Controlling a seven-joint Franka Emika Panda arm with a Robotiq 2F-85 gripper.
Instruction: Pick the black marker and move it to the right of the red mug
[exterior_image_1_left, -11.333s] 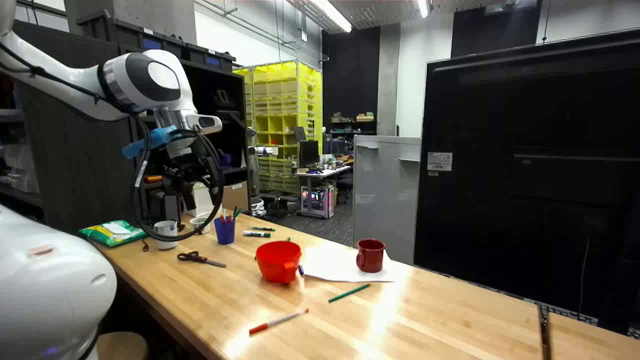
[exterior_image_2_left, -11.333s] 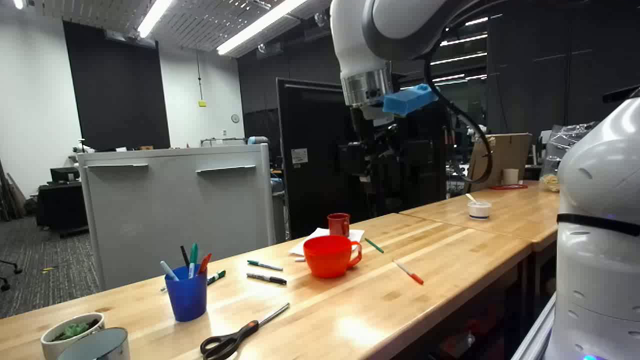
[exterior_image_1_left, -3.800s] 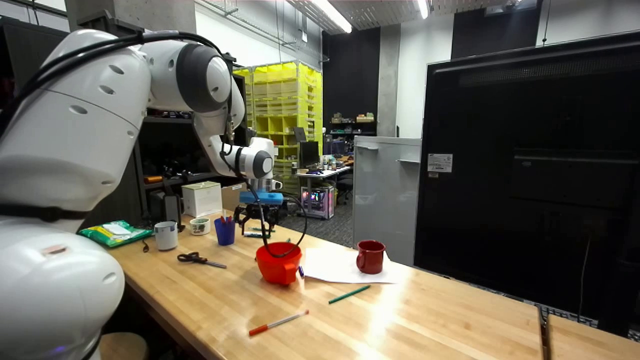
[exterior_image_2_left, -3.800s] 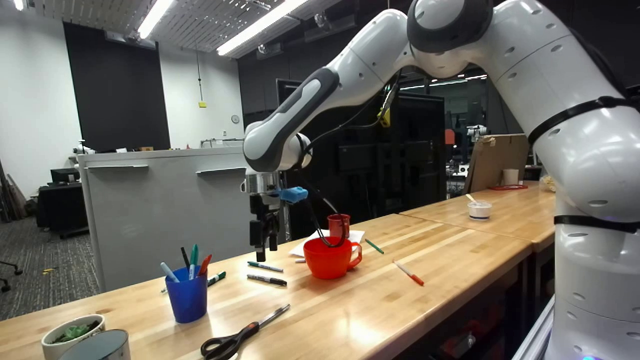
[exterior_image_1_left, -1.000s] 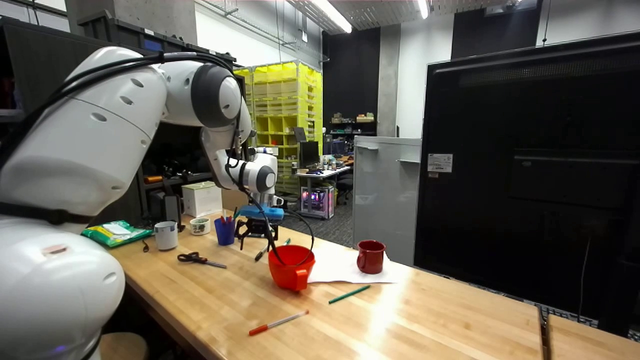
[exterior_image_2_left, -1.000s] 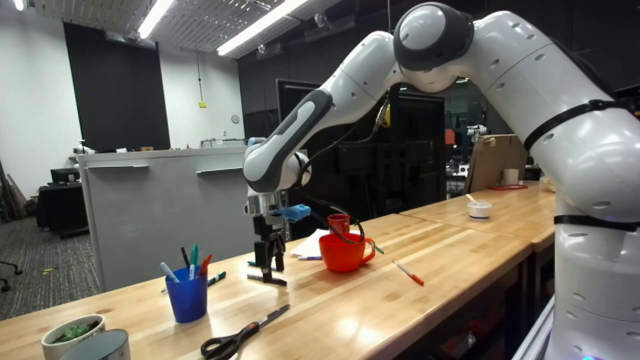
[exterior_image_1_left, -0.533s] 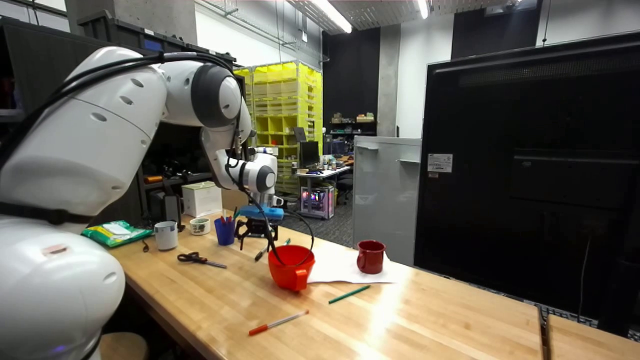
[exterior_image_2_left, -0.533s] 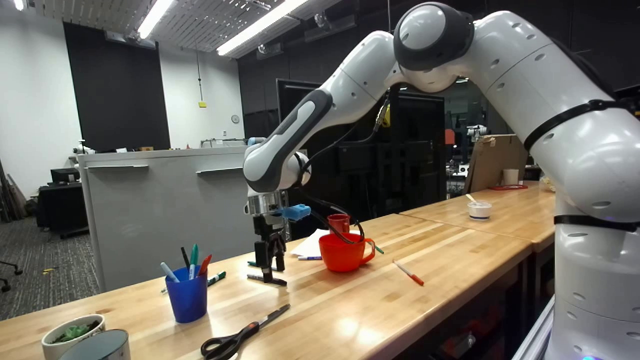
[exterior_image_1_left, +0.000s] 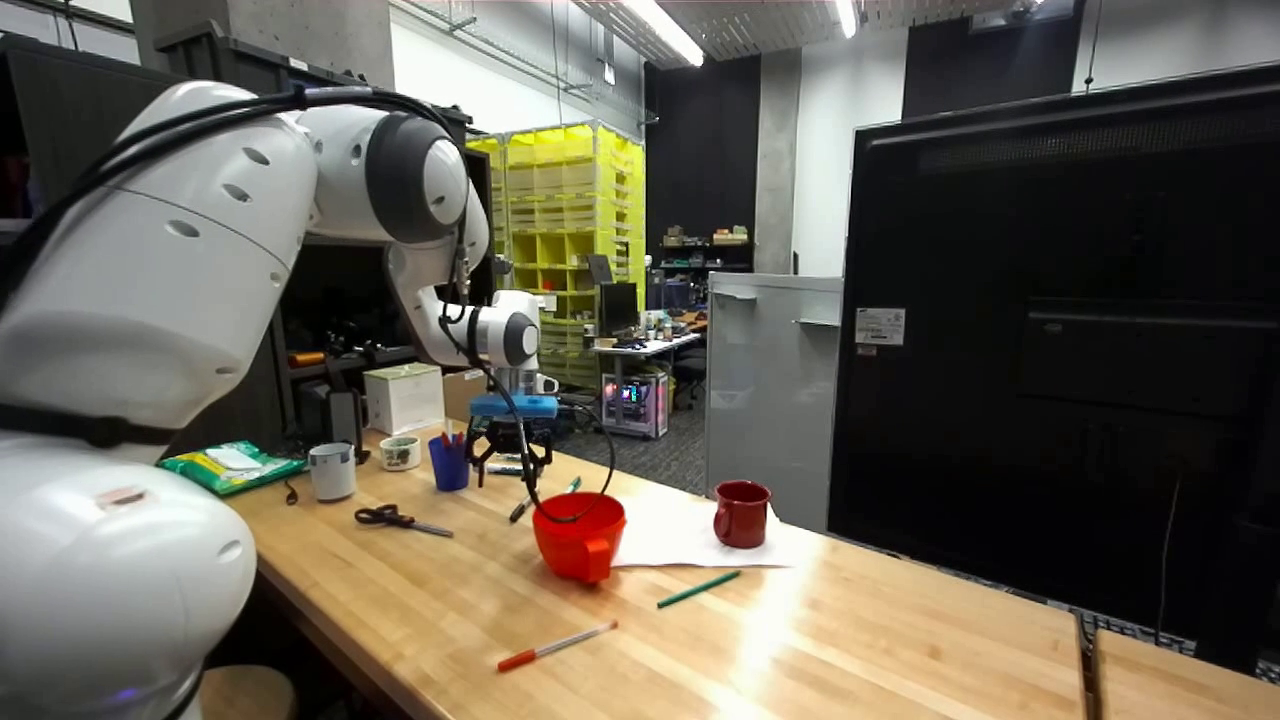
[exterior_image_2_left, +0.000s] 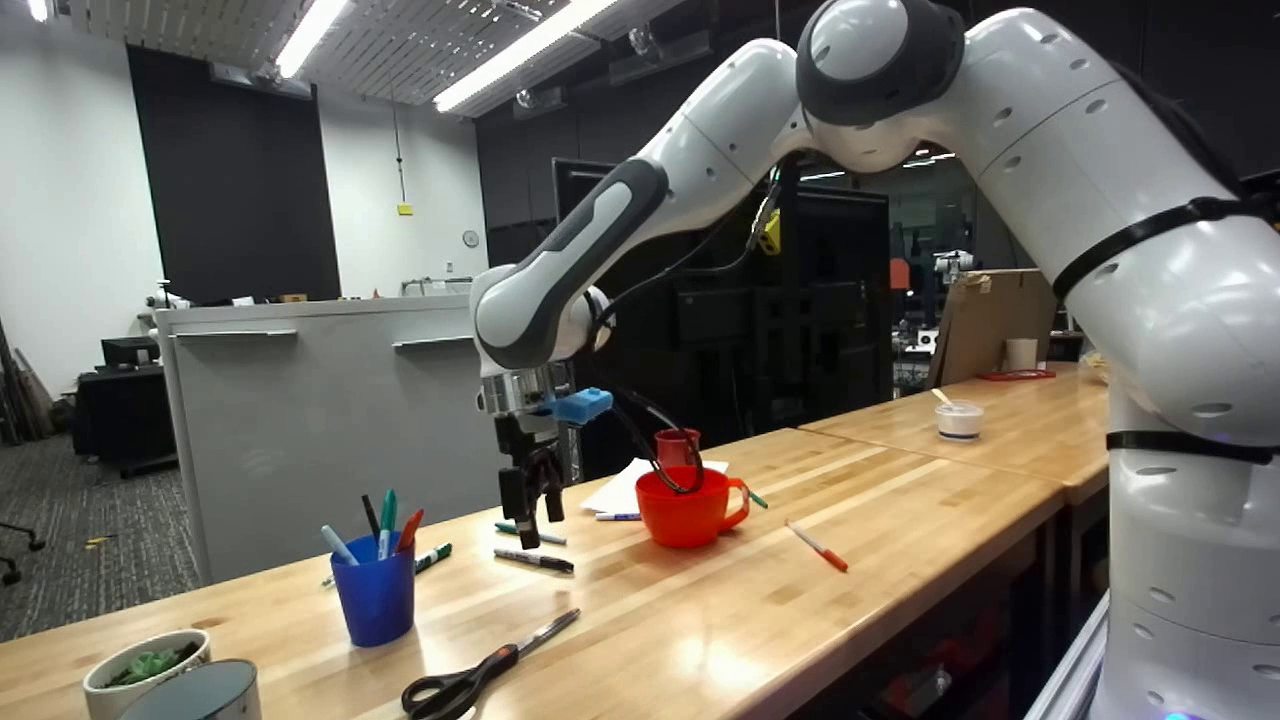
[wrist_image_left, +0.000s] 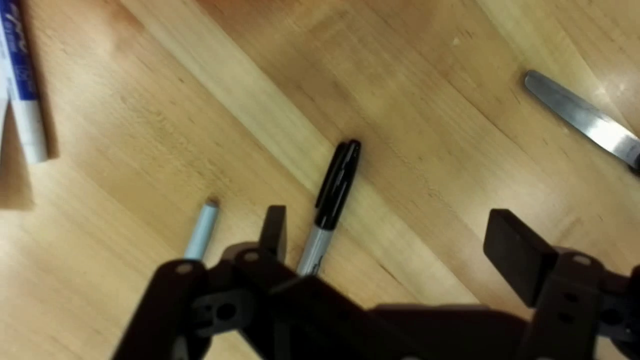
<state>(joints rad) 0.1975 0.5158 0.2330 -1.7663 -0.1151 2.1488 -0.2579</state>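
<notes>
The black marker (wrist_image_left: 336, 190) lies flat on the table, with a black cap and a grey barrel whose lower end is hidden by the gripper in the wrist view. It also shows in both exterior views (exterior_image_1_left: 520, 508) (exterior_image_2_left: 540, 561). My gripper (wrist_image_left: 392, 230) is open and empty, above the table over the marker. In the wrist view the marker lies between the fingers, nearer the left one. The gripper shows in both exterior views (exterior_image_1_left: 508, 478) (exterior_image_2_left: 541, 525). The dark red mug (exterior_image_1_left: 742, 515) stands upright on white paper; cables partly cover it in an exterior view (exterior_image_2_left: 668, 448).
A bright red cup (exterior_image_1_left: 580, 545) stands between gripper and mug, with the arm's cable loop hanging into it. A green-ended pen (exterior_image_2_left: 520, 530) lies beside the black marker. Scissors (exterior_image_2_left: 500, 660), a blue pen cup (exterior_image_2_left: 372, 600), a green marker (exterior_image_1_left: 700, 588) and a red marker (exterior_image_1_left: 540, 650) are around.
Over the last half second my open gripper has risen from the table, leaving the black marker in place. Since several seconds ago the red cup has shifted toward the mug.
</notes>
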